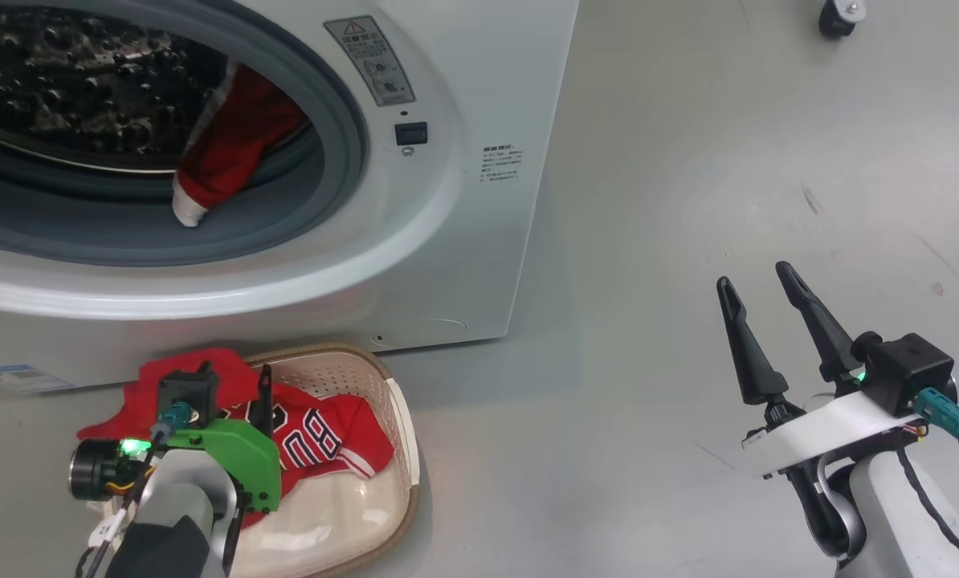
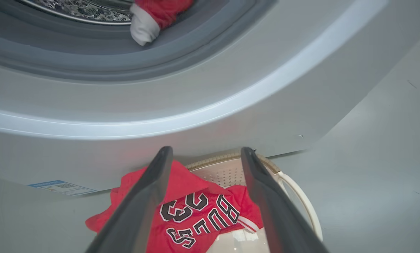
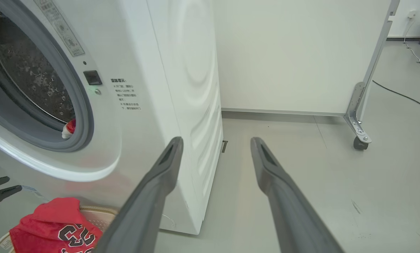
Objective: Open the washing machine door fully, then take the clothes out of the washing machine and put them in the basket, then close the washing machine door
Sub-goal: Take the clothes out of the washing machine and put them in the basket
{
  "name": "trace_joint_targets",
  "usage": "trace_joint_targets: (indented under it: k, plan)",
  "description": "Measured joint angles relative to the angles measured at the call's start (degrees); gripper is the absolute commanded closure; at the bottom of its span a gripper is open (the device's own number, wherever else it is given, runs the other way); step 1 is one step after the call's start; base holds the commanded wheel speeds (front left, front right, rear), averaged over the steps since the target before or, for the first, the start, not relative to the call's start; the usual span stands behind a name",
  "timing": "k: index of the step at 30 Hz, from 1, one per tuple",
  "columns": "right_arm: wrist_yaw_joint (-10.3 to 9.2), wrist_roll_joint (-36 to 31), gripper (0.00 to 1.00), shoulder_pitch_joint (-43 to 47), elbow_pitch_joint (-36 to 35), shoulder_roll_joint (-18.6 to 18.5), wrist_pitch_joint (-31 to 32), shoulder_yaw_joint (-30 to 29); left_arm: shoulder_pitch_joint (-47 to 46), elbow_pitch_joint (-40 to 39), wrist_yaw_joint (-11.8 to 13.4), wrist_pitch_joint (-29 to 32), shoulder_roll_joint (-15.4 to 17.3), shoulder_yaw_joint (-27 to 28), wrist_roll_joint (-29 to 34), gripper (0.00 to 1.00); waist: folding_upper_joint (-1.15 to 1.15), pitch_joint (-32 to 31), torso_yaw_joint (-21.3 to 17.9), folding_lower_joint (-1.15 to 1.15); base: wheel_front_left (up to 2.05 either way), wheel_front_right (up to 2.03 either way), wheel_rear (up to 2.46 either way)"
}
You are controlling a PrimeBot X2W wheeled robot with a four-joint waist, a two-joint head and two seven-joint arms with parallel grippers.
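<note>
You're midway through the unloading step, by the look of it. The red jersey (image 1: 327, 437) lies in the basket (image 1: 351, 377), which sits on the floor (image 1: 688, 160) right at the foot of the washing machine (image 1: 463, 241), part of the cloth spilling over the rim on the side away from the machine's corner. One more red garment with a white cuff (image 1: 234, 144) is left in the machine – it hangs out of the steel drum (image 1: 62, 72) with the cuff resting on the grey seal (image 1: 206, 241).

Your left claw (image 2: 206, 151) hovers above the basket, below the machine's opening, released, with nothing between its fingers. Your right claw (image 1: 752, 274) is also spread and empty, over bare floor well off the machine's right-hand corner.

The next move calls for raising the left claw to the opening and closing on the cuff end, the easiest part to pinch since it lies clear of the drum wall.

Mind the machine's bulging front ring: it overhangs the basket, so draw back from the machine's face before you rise, then go in over the seal lip, not into it. Beyond the machine's right side the floor is open, apart from a panel on a caster (image 3: 359, 142) farther back. The door must wait until the drum is empty.
</note>
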Motion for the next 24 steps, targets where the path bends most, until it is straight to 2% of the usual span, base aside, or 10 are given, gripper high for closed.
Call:
trace_joint_targets:
  k: [6,11,24]
  plan:
    - [-0.01,-0.05,0.0,1.85,0.46,0.46,0.0,0.0,2.24,-3.0,-0.77,-0.16,-0.12,-0.71,0.1,0.0,0.0,-4.29,2.06,0.0,0.0,0.0,0.0]
    - [-0.07,-0.05,0.0,3.39,0.52,1.12,0.0,-0.02,4.44,-9.71,-1.18,-0.15,-0.13,-0.67,0.0,0.0,0.0,-7.69,3.64,0.0,0.0,0.0,0.0]
    - [-1.52,-0.08,0.0,7.13,-0.32,1.64,-0.01,-0.38,14.17,-21.17,-1.08,-0.15,-0.11,0.04,-2.23,0.0,0.0,-14.31,6.42,0.0,0.0,0.0,0.0]
